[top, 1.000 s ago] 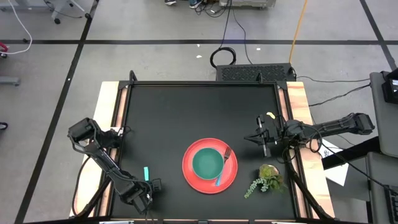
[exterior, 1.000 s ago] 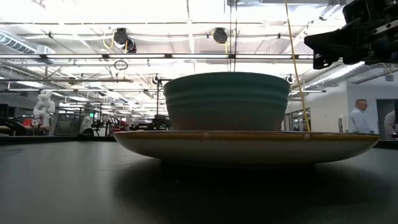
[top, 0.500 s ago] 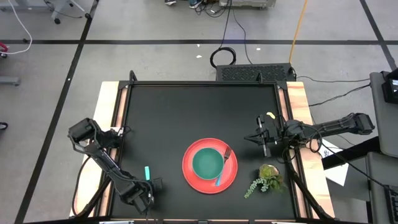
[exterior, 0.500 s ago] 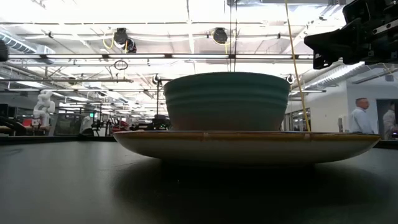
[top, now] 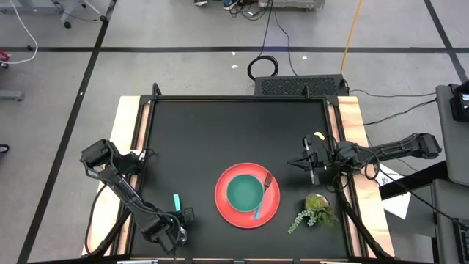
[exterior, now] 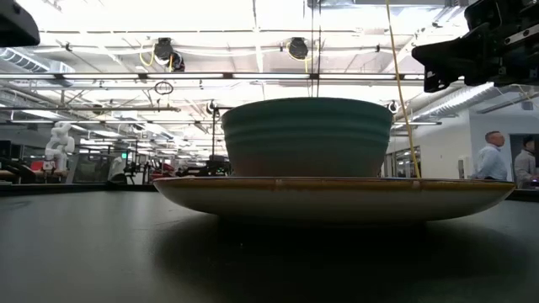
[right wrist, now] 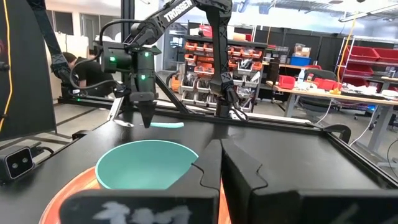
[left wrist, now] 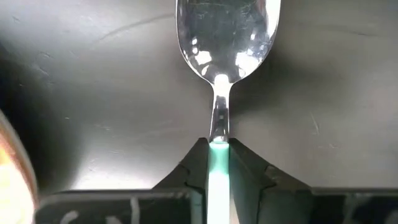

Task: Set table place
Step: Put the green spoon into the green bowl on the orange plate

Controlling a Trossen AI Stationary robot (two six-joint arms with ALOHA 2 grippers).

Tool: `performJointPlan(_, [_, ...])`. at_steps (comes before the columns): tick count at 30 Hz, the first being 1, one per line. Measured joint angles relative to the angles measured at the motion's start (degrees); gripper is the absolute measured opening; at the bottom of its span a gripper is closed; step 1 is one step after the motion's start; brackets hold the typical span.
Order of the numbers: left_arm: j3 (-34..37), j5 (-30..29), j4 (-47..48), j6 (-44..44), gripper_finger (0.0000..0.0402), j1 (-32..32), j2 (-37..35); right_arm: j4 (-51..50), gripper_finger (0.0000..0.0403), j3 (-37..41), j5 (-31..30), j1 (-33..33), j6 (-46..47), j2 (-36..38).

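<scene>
A spoon with a teal handle [top: 176, 202] lies level near the table's near left corner, bowl [left wrist: 227, 31] toward the near edge. My left gripper [left wrist: 217, 149] points down and is shut on it; the right wrist view shows this gripper [right wrist: 147, 121] too. The red plate [top: 223, 209] rests flat near the table's middle, and the green bowl [top: 245, 192] stands on it. A teal-handled fork [top: 262, 199] lies on the plate's right part. My right gripper [top: 311, 167] waits shut by the right edge, touching nothing. My left gripper pinches the spoon's teal handle [left wrist: 218, 163] between its two fingers, at the end where it meets the metal neck [left wrist: 219, 115]. The fingers come from above, one on each side of the handle. The spoon stays level; I cannot tell whether it is clear of the table.
A leafy plant sprig [top: 313, 213] lies right of the plate, near the right edge. Bare black tabletop [top: 234, 132] stretches over the far half. Pale wooden strips [top: 350, 121] run along both sides. People stand in the room beyond [exterior: 490, 160].
My left arm has shifted a little: a dark part of it now fills the top left corner of the low view, where it did not show a second ago. Plate, bowl and fork have stayed put.
</scene>
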State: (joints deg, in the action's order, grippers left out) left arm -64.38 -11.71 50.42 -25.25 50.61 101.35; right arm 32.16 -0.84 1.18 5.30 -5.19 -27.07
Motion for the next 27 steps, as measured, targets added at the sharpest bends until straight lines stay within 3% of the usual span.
performJointPlan(13, [-0.52,-0.38,0.04,1.82,0.0043,-1.44,-0.05,-0.09,0.0000,-0.02,0.01,-0.01,0.01,-0.02])
performJointPlan(24, [-0.52,-0.38,-3.51,12.21,0.0040,-4.35,-2.06,-0.26,0.0000,-0.02,0.03,0.00,0.02,-0.02])
performJointPlan(27, [-0.52,-0.32,-5.74,18.70,0.0038,-5.67,-4.40,-0.26,0.0000,-0.02,0.03,-0.01,0.03,-0.01])
